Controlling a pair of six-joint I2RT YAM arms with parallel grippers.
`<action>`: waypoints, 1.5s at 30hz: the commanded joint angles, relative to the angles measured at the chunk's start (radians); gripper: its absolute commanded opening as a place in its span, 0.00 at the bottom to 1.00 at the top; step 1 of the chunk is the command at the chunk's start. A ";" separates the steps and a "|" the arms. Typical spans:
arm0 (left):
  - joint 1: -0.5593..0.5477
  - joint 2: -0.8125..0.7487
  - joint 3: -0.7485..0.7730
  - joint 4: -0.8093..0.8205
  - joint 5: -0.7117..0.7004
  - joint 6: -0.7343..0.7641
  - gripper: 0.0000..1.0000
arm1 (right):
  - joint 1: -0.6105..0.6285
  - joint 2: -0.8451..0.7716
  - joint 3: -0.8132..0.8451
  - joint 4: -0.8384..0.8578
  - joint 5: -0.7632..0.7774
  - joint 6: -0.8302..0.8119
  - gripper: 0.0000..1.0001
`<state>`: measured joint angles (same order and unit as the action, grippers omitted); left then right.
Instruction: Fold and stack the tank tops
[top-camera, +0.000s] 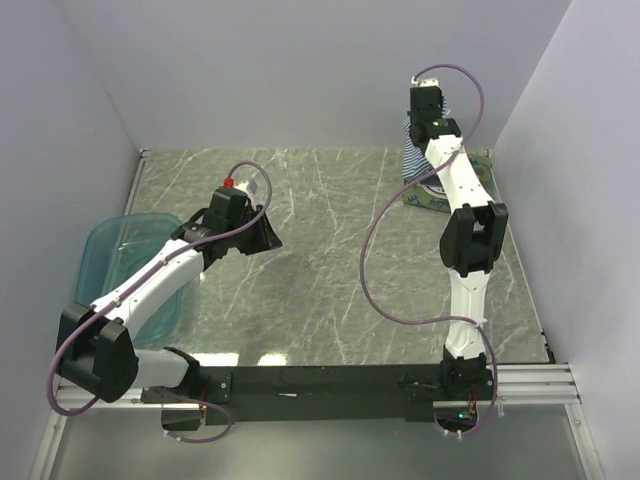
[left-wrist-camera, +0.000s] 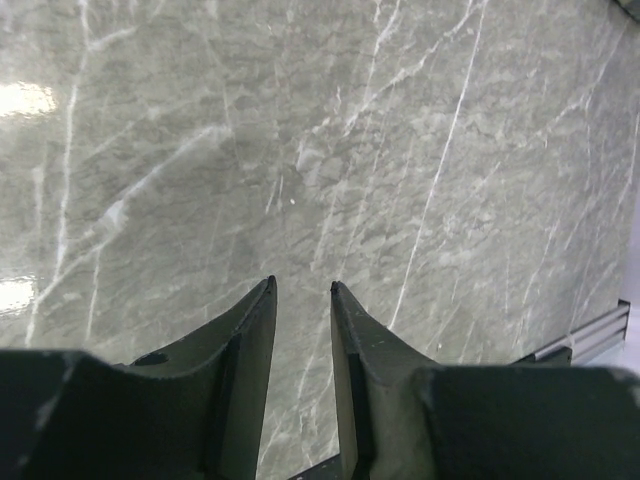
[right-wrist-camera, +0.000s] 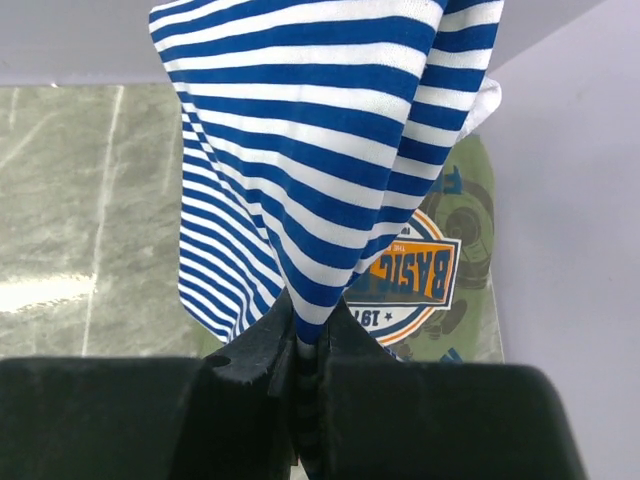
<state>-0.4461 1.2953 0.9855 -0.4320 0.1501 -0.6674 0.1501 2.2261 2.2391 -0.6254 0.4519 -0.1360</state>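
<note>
The striped top (right-wrist-camera: 300, 130) is pinched between the pressed-together jaws of the right gripper (right-wrist-camera: 305, 335) and is held up over the far right corner of the table (left-wrist-camera: 350, 150). Under it, the green top (right-wrist-camera: 455, 250) with an oval print is laid flat by the right wall. The left gripper (left-wrist-camera: 302, 287) is held partly spread, with nothing between its jaws, over bare marble near the blue tub (top-camera: 120, 250).

Your right arm (top-camera: 462, 195) covers most of the striped top (top-camera: 411, 157) and the green top (top-camera: 422, 201) in the overhead view; from the right wrist, the striped cloth runs off the upper edge and hides half the green top's printed badge (right-wrist-camera: 415, 285); your left arm (top-camera: 150, 285) masks part of the tub (top-camera: 110, 245).
</note>
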 joint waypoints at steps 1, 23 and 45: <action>0.004 0.021 -0.002 0.024 0.062 0.023 0.34 | -0.055 -0.052 -0.010 -0.005 -0.060 0.009 0.00; 0.006 -0.025 -0.013 0.038 0.042 0.014 0.43 | -0.178 -0.298 -0.320 -0.013 -0.160 0.457 0.89; -0.015 -0.321 -0.248 0.066 -0.030 -0.020 0.46 | 0.307 -1.573 -1.605 0.227 -0.142 0.662 0.95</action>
<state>-0.4461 1.0164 0.7467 -0.3889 0.1249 -0.6781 0.4530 0.7803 0.6624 -0.4122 0.2733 0.4847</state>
